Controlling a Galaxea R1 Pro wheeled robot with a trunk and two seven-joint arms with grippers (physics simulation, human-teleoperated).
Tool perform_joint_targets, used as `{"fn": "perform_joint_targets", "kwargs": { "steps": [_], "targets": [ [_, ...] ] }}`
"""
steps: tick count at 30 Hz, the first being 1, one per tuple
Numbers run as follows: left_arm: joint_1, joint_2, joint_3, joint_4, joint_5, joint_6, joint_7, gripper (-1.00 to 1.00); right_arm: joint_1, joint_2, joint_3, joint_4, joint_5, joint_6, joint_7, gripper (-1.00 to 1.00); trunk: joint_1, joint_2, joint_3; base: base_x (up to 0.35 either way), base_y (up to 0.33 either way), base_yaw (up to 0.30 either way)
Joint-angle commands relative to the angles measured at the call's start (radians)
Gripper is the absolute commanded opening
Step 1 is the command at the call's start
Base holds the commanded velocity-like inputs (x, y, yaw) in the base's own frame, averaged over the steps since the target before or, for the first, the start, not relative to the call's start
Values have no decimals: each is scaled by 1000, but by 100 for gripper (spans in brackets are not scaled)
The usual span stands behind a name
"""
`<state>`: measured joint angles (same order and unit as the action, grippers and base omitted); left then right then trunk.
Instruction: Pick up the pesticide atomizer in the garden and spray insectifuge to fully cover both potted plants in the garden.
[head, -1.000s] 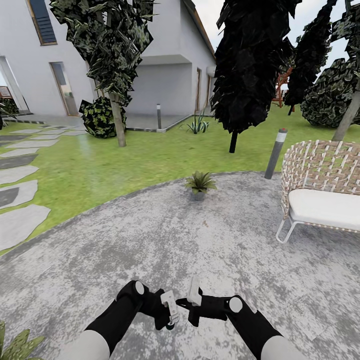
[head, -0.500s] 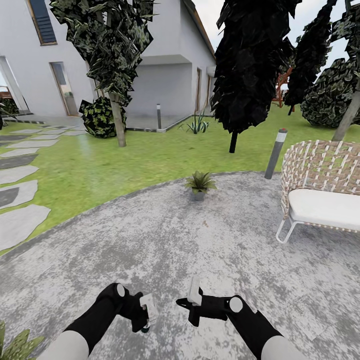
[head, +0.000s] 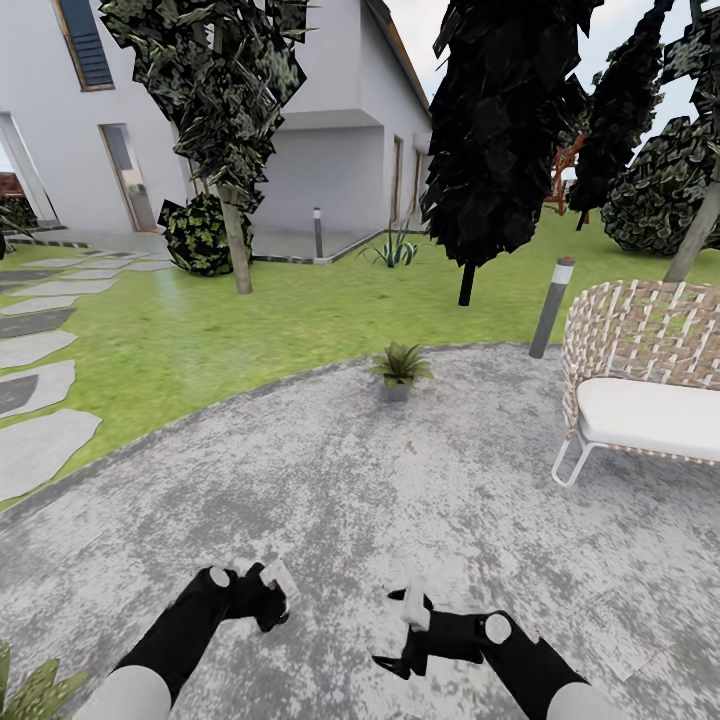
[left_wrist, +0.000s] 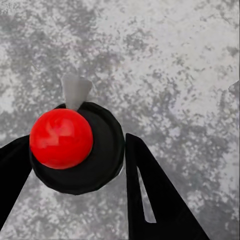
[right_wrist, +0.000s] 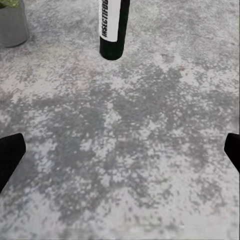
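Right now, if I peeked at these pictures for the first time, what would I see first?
Probably the bright red round cap of the pesticide atomizer, sitting between the left gripper fingers in the left wrist view. Next, the little potted plant at the far edge of the grey patio, and the woven chair with its white cushion on the right. Behind them stand dark trees and a white house.

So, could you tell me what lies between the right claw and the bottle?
Only bare grey paving, by the right wrist view, separates the right claw from the bottle.
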<state>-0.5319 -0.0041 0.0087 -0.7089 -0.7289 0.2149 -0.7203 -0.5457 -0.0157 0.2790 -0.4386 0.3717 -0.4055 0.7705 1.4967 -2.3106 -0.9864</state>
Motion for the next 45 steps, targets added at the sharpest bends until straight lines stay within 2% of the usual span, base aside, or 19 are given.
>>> {"fn": "perform_joint_targets", "kwargs": {
  "steps": [1, 4, 6, 9, 13, 16, 18, 20, 22, 24, 25, 26, 28, 29, 33, 36, 37, 39, 45],
  "targets": [
    [0, -15, 2, 8, 39, 6, 40, -100, 0, -3, -22, 48, -1, -5, -20, 100, 0, 0, -1, 0, 0, 0],
    [1, -33, 0, 41, 127, 5, 147, -100, 1, -13, -83, 126, -11, -8, -86, 100, 0, 0, -1, 0, 0, 0],
    [1, -49, 1, 71, 177, 4, 225, -100, 1, -35, -114, 157, -14, -8, -124, 100, 0, 0, -1, 0, 0, 0],
    [1, -65, 0, 131, 227, -10, 323, -100, 2, -50, -152, 173, -14, -9, -203, 100, 0, 0, -1, 0, 0, 0],
    [0, -69, 2, 200, 277, -115, 367, -100, 2, -53, -166, 175, -15, -9, -329, 100, 0, 0, -1, 0, 0, 0],
    [0, -71, 3, 261, 308, -142, 424, -100, 3, -53, -169, 181, -19, -8, -444, 100, 0, 0, -1, 0, 0, 0],
    [1, -76, 3, 321, 340, -182, 494, -100, 3, -47, -169, 224, -72, -7, -593, 100, 0, 0, -1, 0, 0, 0],
    [1, -83, 3, 374, 361, -245, 559, -100, 4, -42, -168, 275, -136, -10, -697, 100, 0, 0, -1, 0, 0, 0],
    [1, -87, 3, 427, 375, -292, 625, -100, 7, -41, -169, 298, -183, -21, -739, 100, 0, 0, -1, 0, 0, 0],
    [1, -95, 3, 476, 399, -312, 668, -100, 18, -46, -170, 307, -237, -63, -753, 100, 0, 0, -1, 0, 0, 0],
    [2, -98, 3, 490, 408, -318, 676, -100, 26, -48, -170, 308, -276, -91, -755, 100, 0, 0, -1, 0, 0, 0],
    [4, -102, 3, 502, 415, -331, 683, -100, 44, -50, -169, 310, -336, -130, -757, 100, 0, 0, -1, 0, 0, 0],
    [24, -104, 2, 510, 421, -359, 689, -100, 73, -55, -168, 310, -398, -169, -756, 100, 0, 0, -1, 0, 0, 0],
    [42, -104, 2, 512, 423, -376, 690, -100, 82, -72, -166, 309, -416, -180, -755, 100, 0, 0, -1, 0, 0, 0],
    [59, -101, 2, 530, 423, -389, 691, -100, 88, -91, -162, 310, -428, -187, -755, 100, 0, 0, -1, 0, 0, 0],
    [61, -95, 2, 557, 424, -400, 691, -100, 89, -92, -166, 309, -432, -187, -759, 100, 0, 0, -1, 0, 0, 0],
    [62, -92, 2, 565, 428, -443, 691, -100, 90, -94, -166, 312, -432, -187, -760, 100, 0, 0, -1, 0, 0, 0],
    [79, -92, 2, 565, 433, -462, 691, -100, 98, -92, -165, 326, -433, -185, -759, 100, 0, 0, -1, 0, 0, 0],
    [81, -93, 2, 566, 433, -463, 692, -100, 99, -88, -165, 396, -434, -185, -759, 100, 0, 0, -1, 1, 0, 0]
  ]
}}
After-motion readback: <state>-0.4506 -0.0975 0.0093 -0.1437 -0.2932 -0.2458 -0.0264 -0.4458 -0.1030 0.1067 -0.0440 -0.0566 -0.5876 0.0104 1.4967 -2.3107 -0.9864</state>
